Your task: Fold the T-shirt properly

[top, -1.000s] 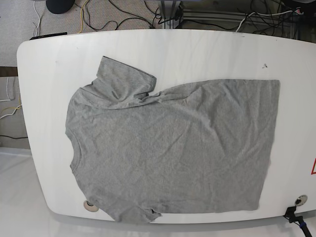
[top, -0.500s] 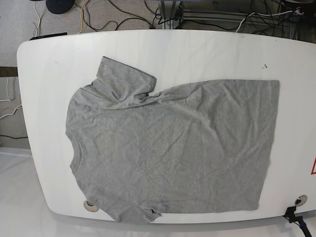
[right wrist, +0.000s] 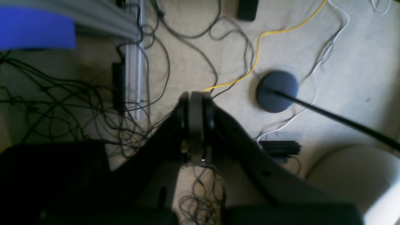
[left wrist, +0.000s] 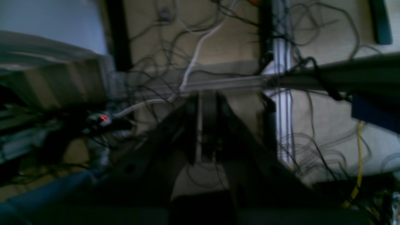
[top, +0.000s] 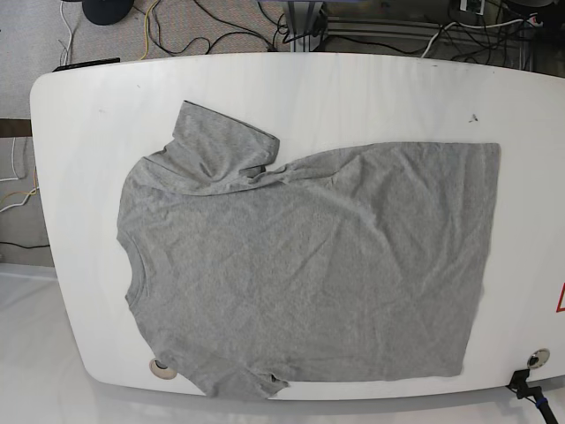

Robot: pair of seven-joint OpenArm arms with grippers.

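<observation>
A grey T-shirt (top: 300, 265) lies spread flat on the white table (top: 371, 97), its collar end toward the base view's left and its hem along the right. It is wrinkled across the body. The far sleeve (top: 221, 146) sticks out toward the table's far edge, while the near sleeve (top: 252, 384) reaches the table's front edge, just beside a small round fitting (top: 161, 367) set in the tabletop. Neither arm shows over the table from above. Both wrist cameras look down past the table to the floor behind it. The right gripper (right wrist: 196, 125) has its two dark fingers pressed together with no gap between them and nothing caught there; beneath it the pale carpet (right wrist: 343, 47) is strewn with black cables, a yellow cable (right wrist: 259, 47) and a white one, and a dark round disc (right wrist: 276, 91) sits near the yellow cable's end. An aluminium rail (right wrist: 134, 56) runs down that view's left side. The left gripper (left wrist: 206, 131) is seen dim and blurred, but its fingers likewise meet at the tips and hold nothing; behind it lie more tangled cables, a white cable (left wrist: 200, 50) and a small red light (left wrist: 103, 118) on some dark device.
</observation>
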